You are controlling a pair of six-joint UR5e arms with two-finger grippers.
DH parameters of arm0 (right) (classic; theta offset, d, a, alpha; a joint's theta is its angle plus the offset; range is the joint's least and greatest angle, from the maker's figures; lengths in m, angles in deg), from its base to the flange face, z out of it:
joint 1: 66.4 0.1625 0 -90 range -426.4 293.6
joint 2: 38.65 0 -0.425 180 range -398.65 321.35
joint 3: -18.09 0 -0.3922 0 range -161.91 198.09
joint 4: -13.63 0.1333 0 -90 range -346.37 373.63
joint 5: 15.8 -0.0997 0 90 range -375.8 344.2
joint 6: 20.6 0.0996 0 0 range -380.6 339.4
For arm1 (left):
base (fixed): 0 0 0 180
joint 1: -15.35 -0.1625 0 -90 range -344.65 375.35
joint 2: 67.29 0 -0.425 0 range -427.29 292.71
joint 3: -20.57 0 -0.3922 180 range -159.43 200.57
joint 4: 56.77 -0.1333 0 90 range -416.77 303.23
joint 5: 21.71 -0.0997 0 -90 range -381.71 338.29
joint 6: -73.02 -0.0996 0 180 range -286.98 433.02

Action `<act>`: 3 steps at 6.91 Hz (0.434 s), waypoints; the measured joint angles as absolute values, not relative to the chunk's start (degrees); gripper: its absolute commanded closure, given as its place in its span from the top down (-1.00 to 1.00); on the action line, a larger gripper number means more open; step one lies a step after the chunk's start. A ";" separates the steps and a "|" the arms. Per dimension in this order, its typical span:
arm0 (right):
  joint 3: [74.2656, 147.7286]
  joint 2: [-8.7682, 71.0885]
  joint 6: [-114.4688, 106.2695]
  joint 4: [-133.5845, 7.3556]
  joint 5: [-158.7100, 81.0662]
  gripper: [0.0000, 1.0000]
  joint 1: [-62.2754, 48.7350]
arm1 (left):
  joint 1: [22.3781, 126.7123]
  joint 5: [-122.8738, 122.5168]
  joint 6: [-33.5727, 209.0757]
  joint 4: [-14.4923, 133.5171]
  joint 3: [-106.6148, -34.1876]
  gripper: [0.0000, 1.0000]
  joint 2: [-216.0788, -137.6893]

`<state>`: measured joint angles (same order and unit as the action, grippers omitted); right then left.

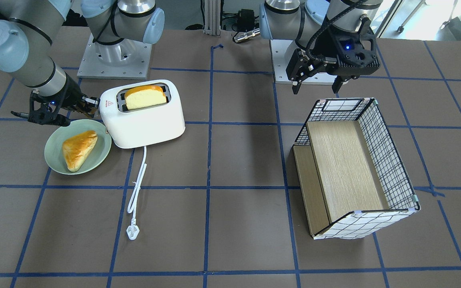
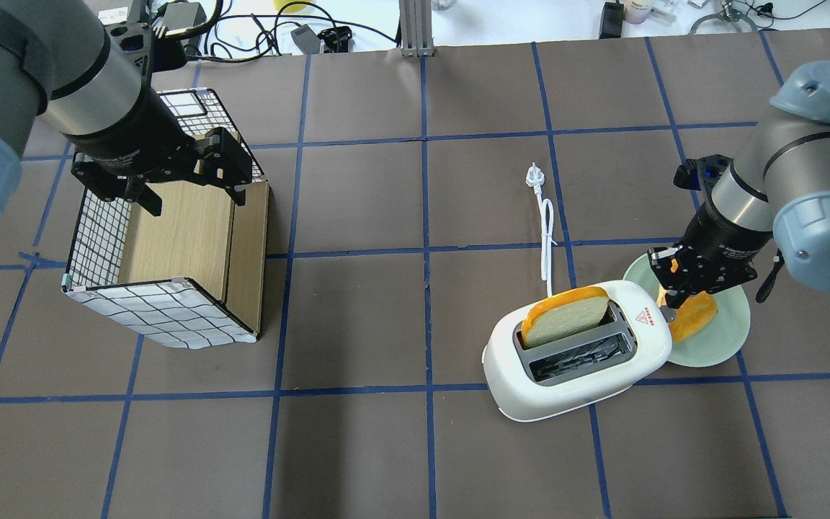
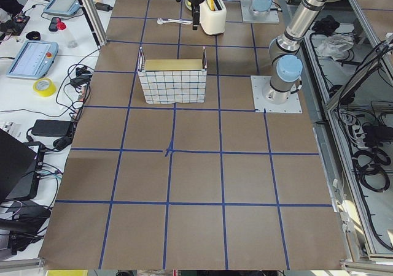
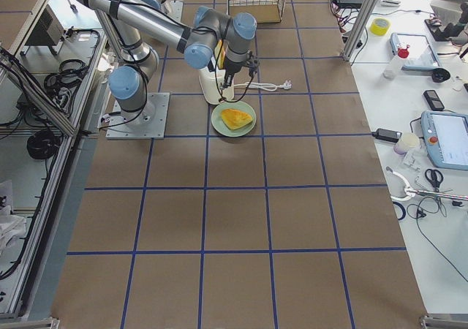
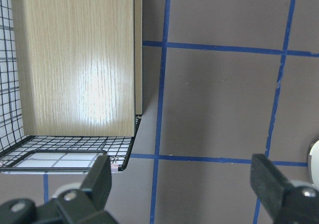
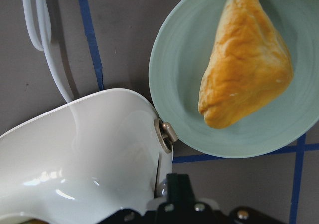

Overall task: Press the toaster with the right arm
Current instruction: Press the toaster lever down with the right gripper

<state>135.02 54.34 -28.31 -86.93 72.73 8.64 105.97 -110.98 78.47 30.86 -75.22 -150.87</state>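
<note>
Altogether, counted on the tabletop:
- one toaster, glossy white, standing upright on the robot's right side, with one red triangle sticker on its top;
- two slots in it: one holds a single slice of bread that sticks up above the rim, and the other shows only its dark inside;
- one white cord, running away from the toaster towards the operators' side and ending in one plug that lies loose on the tabletop;
- one pale green plate, just beside the toaster's end, carrying one golden triangular pastry;
- one wire-grid basket with wooden boards inside, standing upright on the robot's left, well apart from the toaster;
- two arms, each with one tool.

Then the pose:
- right arm: bent over the plate, wrist angled down towards the toaster's end by the sticker; the right tool sits above the near edge of the plate with its fingers drawn together, the tip right at the toaster's end wall;
- the small metal lever knob on that end shows in the wrist view just beyond the fingertip; whether the two touch cannot be told;
- left arm: hanging over the basket's robot-side edge, wrist pointing down; the left tool has its fingers spread wide with nothing between them.
</note>
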 measured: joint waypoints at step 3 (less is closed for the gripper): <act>136.00 53.71 -29.06 -87.51 72.43 -1.00 7.51 | 105.96 -111.01 78.47 30.86 -75.22 1.00 -150.87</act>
